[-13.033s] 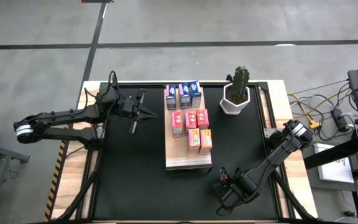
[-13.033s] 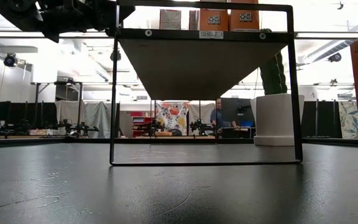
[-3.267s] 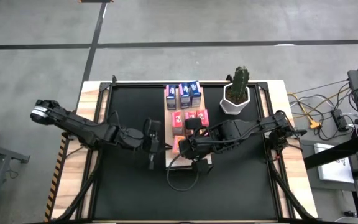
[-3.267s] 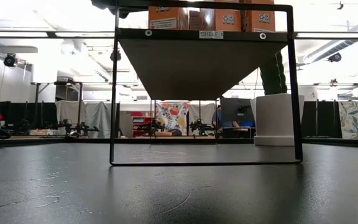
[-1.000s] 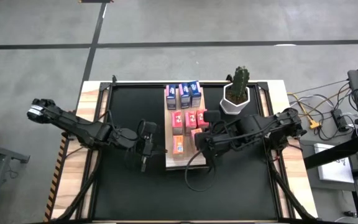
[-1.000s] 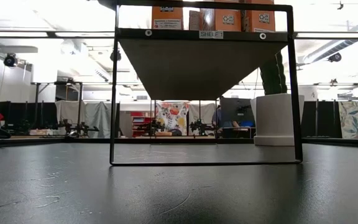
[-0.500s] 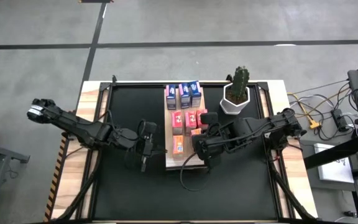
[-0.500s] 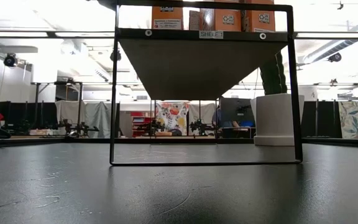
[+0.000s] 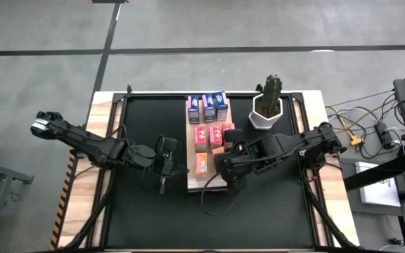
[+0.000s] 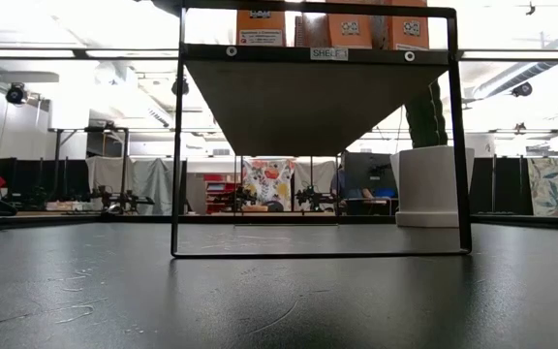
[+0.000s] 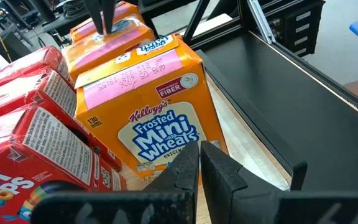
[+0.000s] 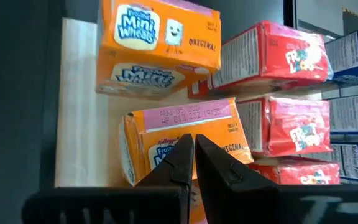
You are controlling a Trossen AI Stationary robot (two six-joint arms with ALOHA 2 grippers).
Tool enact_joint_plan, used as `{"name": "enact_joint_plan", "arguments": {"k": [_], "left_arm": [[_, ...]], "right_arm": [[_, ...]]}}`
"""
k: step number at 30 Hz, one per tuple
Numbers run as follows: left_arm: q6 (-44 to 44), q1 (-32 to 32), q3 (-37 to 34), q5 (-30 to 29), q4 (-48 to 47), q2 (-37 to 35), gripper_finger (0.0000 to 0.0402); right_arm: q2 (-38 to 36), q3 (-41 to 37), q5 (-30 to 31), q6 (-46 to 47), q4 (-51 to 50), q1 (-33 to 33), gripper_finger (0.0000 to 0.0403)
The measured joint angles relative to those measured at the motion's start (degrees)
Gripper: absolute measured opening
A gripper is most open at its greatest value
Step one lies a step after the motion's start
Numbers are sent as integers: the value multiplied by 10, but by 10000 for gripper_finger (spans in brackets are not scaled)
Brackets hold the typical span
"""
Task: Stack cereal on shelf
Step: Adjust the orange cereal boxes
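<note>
Reaching in from both sides, our two arms meet at the near end of the shelf (image 9: 197,184). Our left gripper (image 9: 170,163) lies low beside the shelf's left edge, its arm stretched flat across the black mat (image 9: 139,211). Our right gripper (image 9: 221,164) hangs over the shelf's right side, its arm bent back toward the table's right edge.

Both pairs of jaws are pressed nearly together, with only a thin slit between them, and they hold nothing. Just past our left jaws stands an orange box (image 11: 148,112). Its front reads "Kellogg's Frosted Mini Wheats", with "130 calories" and "fiber" on it. Under our right jaws lies another orange box (image 12: 182,140) with a pink top and "original" on its side. A third orange box (image 12: 160,46) sits just beyond it, also reading "Mini Wheats" and "original".

The red boxes (image 12: 272,53) off to the side of our right jaws say "Froot Loops". We can count three red ones there. The blue boxes (image 9: 207,109) stand farthest from both jaws, three in a row at the shelf's far end.

In the low view the shelf's black frame carries a small tag reading "SHELF 1". A cactus (image 9: 270,92) in a white pot stands on the mat beyond our right gripper.
</note>
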Motion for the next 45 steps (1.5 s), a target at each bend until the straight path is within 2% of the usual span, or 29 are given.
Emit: {"name": "enact_joint_plan", "arguments": {"k": [17,25,35,45], "left_arm": [[0,0,0,0,0,0,0],[0,0,0,0,0,0,0],[0,0,0,0,0,0,0],[1,0,0,0,0,0,0]], "right_arm": [[-18,-1,-1,29,-7,0,12],[-21,-2,0,64,-46,0,12],[-23,-31,-1,77,-34,2,12],[-23,-31,-28,81,-11,2,12]]}}
